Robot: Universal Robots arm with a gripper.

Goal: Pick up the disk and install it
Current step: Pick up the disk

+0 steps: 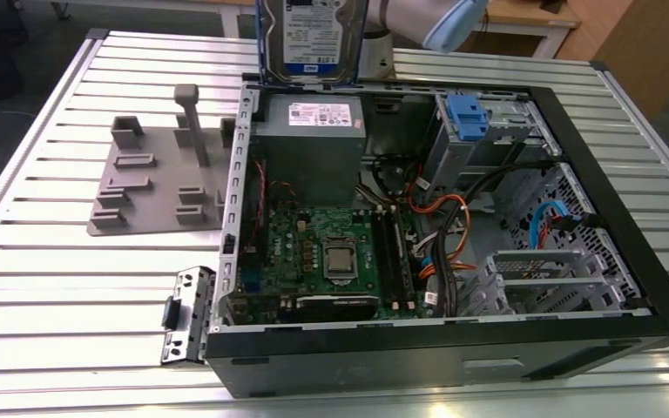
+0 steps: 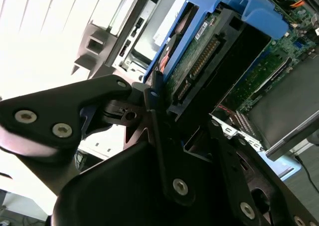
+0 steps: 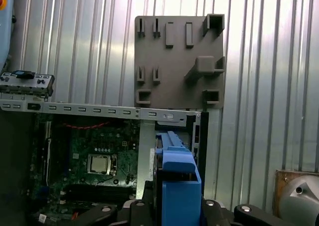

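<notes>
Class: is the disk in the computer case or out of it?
Out. The gripper is shut on the disk, which stands on edge above the rim of the case.

Lab, slatted bench, open computer

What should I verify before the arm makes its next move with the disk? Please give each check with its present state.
1. Grip on the disk: ok; the gripper is shut on it.
2. Disk off the grey holder: ok.
3. Disk above the case: ok; it hangs over the rim.
4. Drive bay free: cannot tell.
5. Cables away from the bay: not ok; they lie loose right beside it.
</notes>
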